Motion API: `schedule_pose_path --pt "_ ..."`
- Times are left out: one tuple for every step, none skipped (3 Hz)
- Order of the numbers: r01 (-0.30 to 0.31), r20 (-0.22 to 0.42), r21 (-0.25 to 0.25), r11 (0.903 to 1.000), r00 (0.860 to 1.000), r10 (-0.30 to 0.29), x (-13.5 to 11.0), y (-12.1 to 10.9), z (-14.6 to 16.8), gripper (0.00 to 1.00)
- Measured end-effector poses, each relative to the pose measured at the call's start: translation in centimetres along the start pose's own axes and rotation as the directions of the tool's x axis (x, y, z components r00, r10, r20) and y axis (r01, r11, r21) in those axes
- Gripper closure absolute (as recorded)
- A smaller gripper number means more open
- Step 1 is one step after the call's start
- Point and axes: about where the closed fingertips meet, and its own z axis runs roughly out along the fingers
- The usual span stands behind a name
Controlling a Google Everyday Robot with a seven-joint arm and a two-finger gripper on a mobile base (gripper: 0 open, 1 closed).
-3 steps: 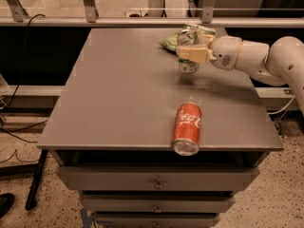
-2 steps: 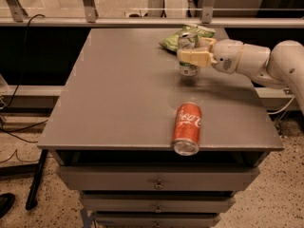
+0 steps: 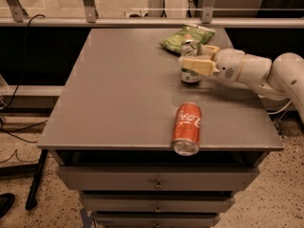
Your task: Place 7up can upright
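The 7up can (image 3: 191, 74) is a small silver can with green markings. It stands upright at the back right of the grey table (image 3: 118, 89), its base on the tabletop. My gripper (image 3: 191, 56) reaches in from the right, one finger in front of the can and one behind it, open around its upper part. My white arm (image 3: 256, 70) stretches off to the right edge.
A red Coca-Cola can (image 3: 186, 127) lies on its side near the table's front edge, its top facing forward. A green crinkled chip bag (image 3: 187, 34) lies just behind the 7up can. Drawers (image 3: 156, 179) sit under the tabletop. A metal railing (image 3: 142, 20) runs behind.
My gripper has lowered slightly with the 7up can, bringing it down onto the tabletop. The red can and chip bag have not moved.
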Motion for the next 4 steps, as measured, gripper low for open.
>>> schedule_pose_path --pt "0.006 0.006 0.001 1.0000 1.000 -0.006 0.3 0.1 -0.8 0.00" --pt "0.024 -0.010 0.019 0.9995 1.000 -0.024 -0.3 -0.2 -2.0 0.00" --pt "0.067 -0.079 0.072 0.9952 0.995 -0.061 -3.1 -1.6 -4.5 0.00" --pt "0.159 -0.208 0.156 0.9749 0.970 -0.125 -9.0 -4.7 -10.8 0.00"
